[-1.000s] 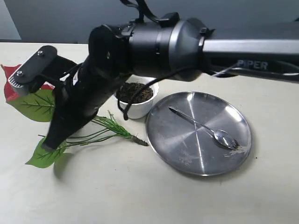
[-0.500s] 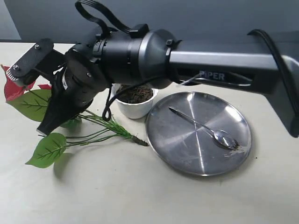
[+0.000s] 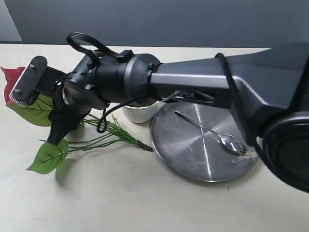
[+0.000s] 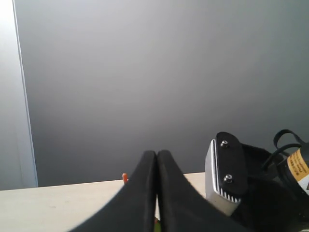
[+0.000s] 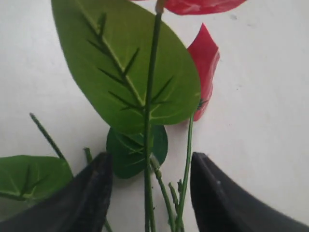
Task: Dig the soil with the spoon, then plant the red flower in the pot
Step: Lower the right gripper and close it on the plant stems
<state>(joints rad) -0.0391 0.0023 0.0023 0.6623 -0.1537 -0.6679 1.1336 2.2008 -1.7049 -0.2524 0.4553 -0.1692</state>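
Note:
The red flower (image 3: 10, 82) lies on the table at the left, its green stems (image 3: 113, 130) pointing toward the white pot (image 3: 140, 115). My right gripper (image 3: 36, 116) reaches across and stands open over the flower. In the right wrist view the right gripper (image 5: 149, 159) straddles the thin stems (image 5: 147, 193) below a broad leaf (image 5: 130, 72) and a red petal (image 5: 205, 63). The arm hides the soil. The spoon (image 3: 207, 130) lies on the steel plate (image 3: 193, 157). My left gripper (image 4: 157, 154) is shut, empty and raised.
The right arm's thick black wrist (image 3: 120, 79) hangs over the pot and the back left of the table. A green leaf (image 3: 48, 157) lies near the front left. Bits of soil sit by the spoon's bowl (image 3: 232, 144).
The right arm's wrist has swung left and lower, now covering the soil in the pot. Its gripper has opened over the flower's stems. Spoon, plate and pot have not moved.

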